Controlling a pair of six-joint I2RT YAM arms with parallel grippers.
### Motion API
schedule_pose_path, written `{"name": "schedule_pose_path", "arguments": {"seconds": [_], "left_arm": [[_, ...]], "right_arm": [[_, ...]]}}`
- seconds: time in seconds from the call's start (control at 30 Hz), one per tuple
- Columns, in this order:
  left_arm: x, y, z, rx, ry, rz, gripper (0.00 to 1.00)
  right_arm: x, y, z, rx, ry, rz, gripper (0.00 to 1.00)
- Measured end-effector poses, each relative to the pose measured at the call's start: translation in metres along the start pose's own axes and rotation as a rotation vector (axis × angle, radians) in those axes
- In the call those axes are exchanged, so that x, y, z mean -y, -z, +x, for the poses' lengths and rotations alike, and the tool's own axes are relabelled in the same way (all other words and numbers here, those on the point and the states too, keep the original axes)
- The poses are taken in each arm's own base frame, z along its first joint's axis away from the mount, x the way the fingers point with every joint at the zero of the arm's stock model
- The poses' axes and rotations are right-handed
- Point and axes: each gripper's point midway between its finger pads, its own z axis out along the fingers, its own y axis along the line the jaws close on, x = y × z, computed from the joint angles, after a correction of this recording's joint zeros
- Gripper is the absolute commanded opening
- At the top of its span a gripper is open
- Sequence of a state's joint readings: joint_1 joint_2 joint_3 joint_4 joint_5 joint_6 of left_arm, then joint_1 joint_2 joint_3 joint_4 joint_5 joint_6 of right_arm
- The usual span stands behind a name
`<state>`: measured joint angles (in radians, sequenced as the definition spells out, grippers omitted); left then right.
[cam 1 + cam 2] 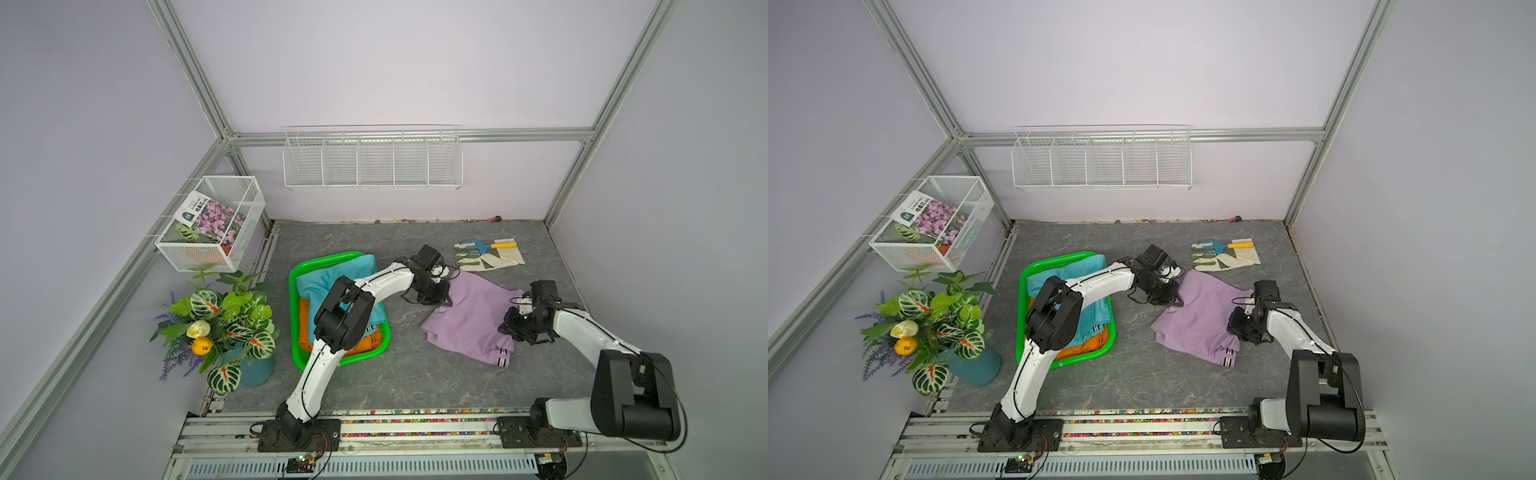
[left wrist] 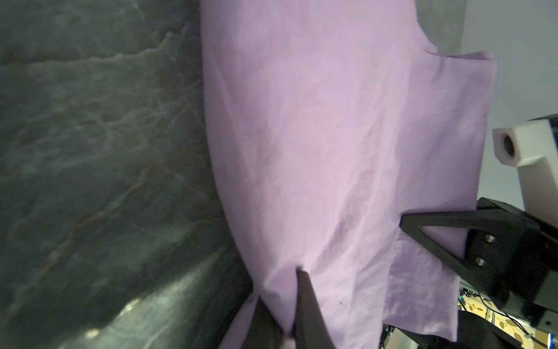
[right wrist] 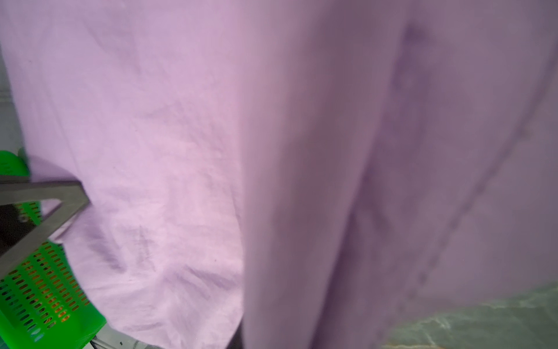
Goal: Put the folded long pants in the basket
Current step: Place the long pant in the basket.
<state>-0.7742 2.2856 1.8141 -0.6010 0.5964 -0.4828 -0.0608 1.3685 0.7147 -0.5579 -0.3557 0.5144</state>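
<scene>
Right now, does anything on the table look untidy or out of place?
Yes. The lilac pants lie loose and rumpled on the table, not neatly folded, one corner jutting out, gripped by the left gripper and right gripper. The teal pants overhang the green basket rim.

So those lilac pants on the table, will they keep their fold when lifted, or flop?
Likely floppy: the lilac pants are thin, wrinkled cloth, rumpled at the edges. Pinched at opposite edges by the left tool and the right tool, the middle will probably sag. They are probably light, and unlikely to slip from shut tools.
</scene>
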Motion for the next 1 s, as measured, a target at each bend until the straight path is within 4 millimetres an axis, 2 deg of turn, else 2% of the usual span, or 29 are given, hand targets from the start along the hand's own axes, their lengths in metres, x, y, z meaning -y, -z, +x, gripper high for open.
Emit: {"name": "schedule_pose_path", "arguments": {"seconds": [0.13,0.3,0.43,0.5,0.6,0.7,0.8,0.9,1.0], "left_arm": [[0.03,0.03,-0.007,0.055,-0.023,0.027,0.0],[0.07,0.077,-0.016,0.148,-0.07,0.068,0.0],[0.088,0.108,-0.022,0.224,-0.097,0.066,0.0],[0.093,0.126,-0.023,0.269,-0.098,0.053,0.0],[0.087,0.156,-0.02,0.344,-0.072,0.019,0.0],[0.073,0.193,-0.015,0.436,-0.023,-0.022,0.0],[0.053,0.233,-0.009,0.541,0.033,-0.082,0.0],[0.044,0.264,-0.005,0.634,0.057,-0.141,0.0],[0.025,0.301,0.012,0.716,0.103,-0.223,0.0]], "right_arm": [[-0.026,0.01,-0.006,0.013,0.073,-0.016,0.0],[-0.07,0.037,-0.016,0.071,0.173,-0.071,0.0],[-0.104,0.062,-0.023,0.123,0.246,-0.112,0.0],[-0.13,0.075,-0.024,0.147,0.306,-0.138,0.0],[-0.172,0.088,-0.019,0.156,0.399,-0.182,0.0],[-0.218,0.09,-0.013,0.142,0.49,-0.216,0.0],[-0.258,0.081,-0.01,0.124,0.562,-0.244,0.0],[-0.283,0.068,-0.002,0.084,0.605,-0.241,0.0],[-0.331,0.054,0.007,0.075,0.678,-0.284,0.0]]}}
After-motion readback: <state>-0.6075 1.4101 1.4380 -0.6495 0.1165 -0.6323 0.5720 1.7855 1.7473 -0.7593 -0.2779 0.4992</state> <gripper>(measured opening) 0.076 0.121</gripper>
